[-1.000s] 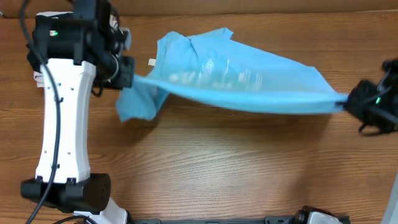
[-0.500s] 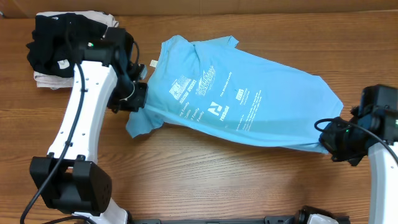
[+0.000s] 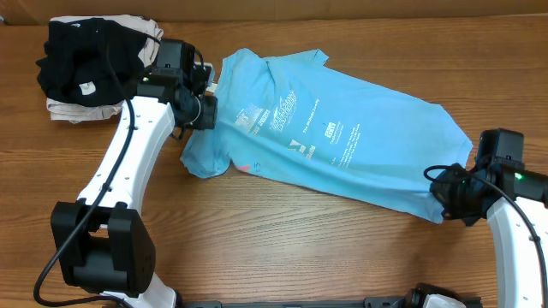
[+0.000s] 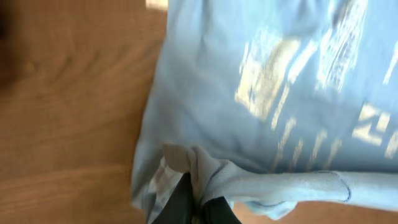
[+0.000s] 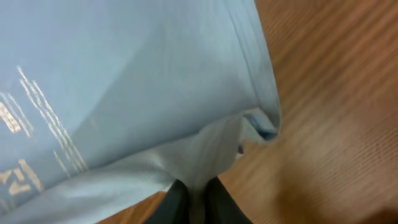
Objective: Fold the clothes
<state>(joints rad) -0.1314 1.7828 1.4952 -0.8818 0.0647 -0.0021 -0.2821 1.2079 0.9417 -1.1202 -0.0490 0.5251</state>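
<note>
The light sky-blue T-shirt (image 3: 334, 145) lies spread across the table's middle with small white print facing up. My left gripper (image 3: 205, 109) is shut on its left edge near the sleeve; the left wrist view shows the jaws (image 4: 199, 205) pinching a bunch of the blue fabric (image 4: 249, 93). My right gripper (image 3: 443, 195) is shut on the shirt's lower right corner; the right wrist view shows the jaws (image 5: 194, 198) pinching the hem (image 5: 124, 93). A sleeve droops at the lower left (image 3: 204, 158).
A black garment with a white tag (image 3: 81, 60) lies on a beige folded garment (image 3: 77, 109) at the back left. The wooden table (image 3: 300, 248) runs to a front edge with arm bases.
The shirt, stretched in the air between both grippers a second ago, has come down partly on the table, its near edge still held up. The left gripper moved down and right; the right gripper moved in toward the left.
</note>
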